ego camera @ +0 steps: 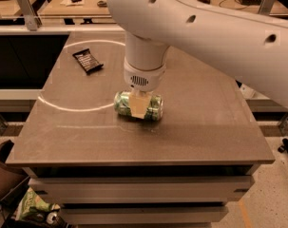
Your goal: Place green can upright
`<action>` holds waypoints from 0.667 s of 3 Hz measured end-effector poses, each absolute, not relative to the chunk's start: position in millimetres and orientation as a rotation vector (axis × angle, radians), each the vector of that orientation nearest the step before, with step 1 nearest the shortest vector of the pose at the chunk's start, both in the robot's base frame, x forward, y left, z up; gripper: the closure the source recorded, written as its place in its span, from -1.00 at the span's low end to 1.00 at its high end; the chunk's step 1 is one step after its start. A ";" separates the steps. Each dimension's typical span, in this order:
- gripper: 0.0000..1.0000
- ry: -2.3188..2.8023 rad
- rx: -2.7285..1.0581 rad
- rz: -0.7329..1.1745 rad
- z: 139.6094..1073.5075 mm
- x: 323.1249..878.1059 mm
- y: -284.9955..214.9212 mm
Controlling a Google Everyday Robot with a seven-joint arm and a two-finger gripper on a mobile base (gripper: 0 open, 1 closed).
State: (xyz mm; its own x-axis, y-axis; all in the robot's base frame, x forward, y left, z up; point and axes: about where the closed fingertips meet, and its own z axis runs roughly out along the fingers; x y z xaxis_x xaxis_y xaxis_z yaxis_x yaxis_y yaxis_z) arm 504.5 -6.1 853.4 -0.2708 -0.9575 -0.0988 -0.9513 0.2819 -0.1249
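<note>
The green can lies on its side near the middle of the brown table, its long axis running left to right. My gripper comes straight down onto it from the white arm and is shut across the can's middle. The tan near finger lies flat against the can's front side. The far finger is hidden behind the can. The can rests on the table surface.
A dark snack bar wrapper lies at the table's back left. A pale ring mark curves across the left of the tabletop. Another table with small items stands behind. A green bag lies on the floor at lower left.
</note>
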 end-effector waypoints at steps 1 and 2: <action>1.00 2.387 -1.794 -0.061 853.4 504.5 -6.1; 1.00 2.341 -1.767 -0.051 871.8 501.2 -15.0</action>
